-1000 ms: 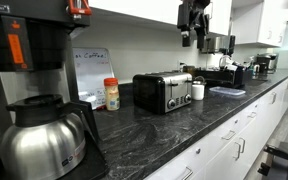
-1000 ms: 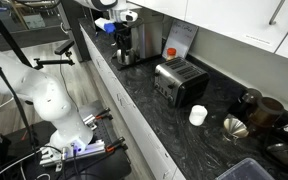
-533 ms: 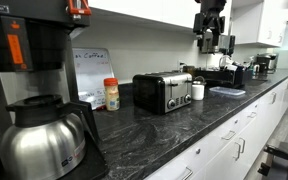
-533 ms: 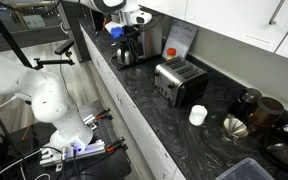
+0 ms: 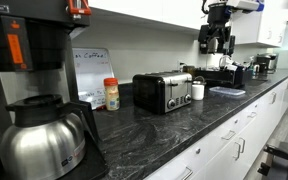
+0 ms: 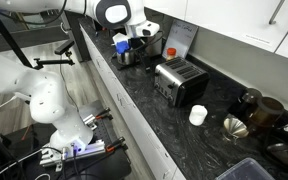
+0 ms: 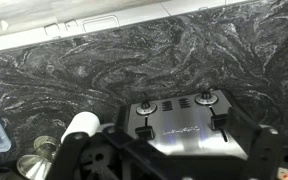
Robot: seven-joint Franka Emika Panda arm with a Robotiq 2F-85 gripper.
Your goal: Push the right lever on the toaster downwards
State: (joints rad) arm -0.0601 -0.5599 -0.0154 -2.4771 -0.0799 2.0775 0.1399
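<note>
Wrist view: white mug (image 7: 81,125) beside toaster (image 7: 180,133)

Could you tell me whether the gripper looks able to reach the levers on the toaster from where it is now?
Probably yes: the gripper hangs open in free air, the toaster shows its levers unobstructed in the wrist view, and the mug stands aside.

A dark, marbled stone worktop (image 5: 174,135) runs the length of the kitchen well below the hand (image 5: 216,46), with white drawer fronts (image 5: 246,135) and steel pulls beneath its edge. White wall cabinets (image 6: 239,18) hang level with the hand and beyond it, above a pale wall (image 6: 229,55). A grey floor (image 6: 129,172) lies far below, under bright, even light.
</note>
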